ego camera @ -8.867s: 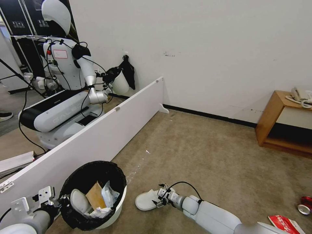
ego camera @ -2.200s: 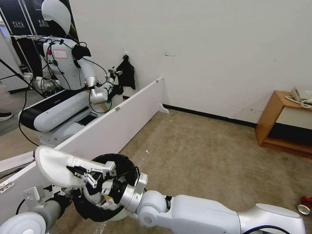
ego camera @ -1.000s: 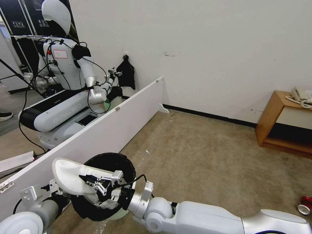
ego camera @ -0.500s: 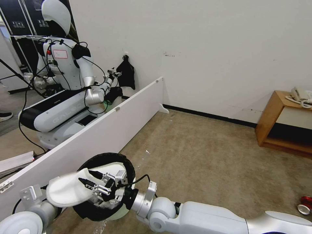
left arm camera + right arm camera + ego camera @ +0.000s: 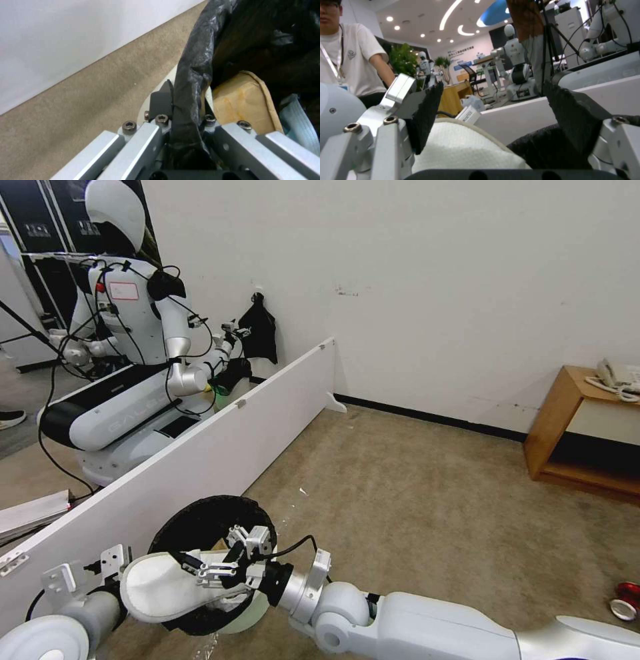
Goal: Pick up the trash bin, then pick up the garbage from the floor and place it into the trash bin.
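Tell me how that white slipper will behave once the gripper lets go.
The slipper looks soft and light. It lies across the trash bin rim with its toe overhanging, so it may teeter or slide off instead of dropping in.

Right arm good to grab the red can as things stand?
Probably not: the right gripper sits across at the trash bin, open around a slipper; the red can lies far right on open carpet.

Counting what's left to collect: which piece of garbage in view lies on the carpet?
The red can at far right, on bare carpet; the white slipper rests over the trash bin, cardboard inside it.
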Robot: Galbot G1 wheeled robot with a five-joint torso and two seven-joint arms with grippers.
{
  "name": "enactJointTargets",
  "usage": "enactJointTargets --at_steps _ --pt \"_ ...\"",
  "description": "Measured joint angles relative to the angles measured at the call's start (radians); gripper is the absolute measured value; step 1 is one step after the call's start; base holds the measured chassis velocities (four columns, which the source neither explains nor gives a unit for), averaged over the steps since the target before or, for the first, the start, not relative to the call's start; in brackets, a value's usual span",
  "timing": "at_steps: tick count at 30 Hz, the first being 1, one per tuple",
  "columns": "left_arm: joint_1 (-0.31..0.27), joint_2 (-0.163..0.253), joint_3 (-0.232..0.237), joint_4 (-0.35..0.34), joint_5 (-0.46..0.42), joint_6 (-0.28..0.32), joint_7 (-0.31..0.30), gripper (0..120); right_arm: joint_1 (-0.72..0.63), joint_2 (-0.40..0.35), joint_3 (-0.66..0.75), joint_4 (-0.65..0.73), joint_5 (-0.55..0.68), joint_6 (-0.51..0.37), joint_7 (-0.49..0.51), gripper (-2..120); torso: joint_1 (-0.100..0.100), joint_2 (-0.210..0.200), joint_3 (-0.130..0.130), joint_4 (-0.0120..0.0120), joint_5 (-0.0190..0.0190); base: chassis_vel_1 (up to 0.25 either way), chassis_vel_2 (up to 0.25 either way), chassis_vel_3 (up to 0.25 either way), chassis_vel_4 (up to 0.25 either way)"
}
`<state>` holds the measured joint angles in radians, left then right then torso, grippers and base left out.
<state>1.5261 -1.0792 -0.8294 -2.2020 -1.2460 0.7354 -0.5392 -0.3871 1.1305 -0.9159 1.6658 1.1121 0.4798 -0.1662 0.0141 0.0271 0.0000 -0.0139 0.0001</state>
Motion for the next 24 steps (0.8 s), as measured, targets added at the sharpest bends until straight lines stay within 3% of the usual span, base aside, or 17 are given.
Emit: enactJointTargets --at_steps 10,24 --pt "0.004 0.003 -0.005 0.0 0.001 0.0 0.001 1 0.005 -0.009 0.033 0.007 0.002 0.003 0.0 73 0.0 0.0 0.0 0.0 0.0 0.0 0.0 0.0 0.0" --pt "0.004 0.005 -0.008 0.006 0.0 0.0 0.003 1 0.047 -0.066 0.222 0.069 0.011 0.017 -0.006 67 0.0 0.0 0.0 0.0001 0.0 0.0 0.0 0.0 0.0"
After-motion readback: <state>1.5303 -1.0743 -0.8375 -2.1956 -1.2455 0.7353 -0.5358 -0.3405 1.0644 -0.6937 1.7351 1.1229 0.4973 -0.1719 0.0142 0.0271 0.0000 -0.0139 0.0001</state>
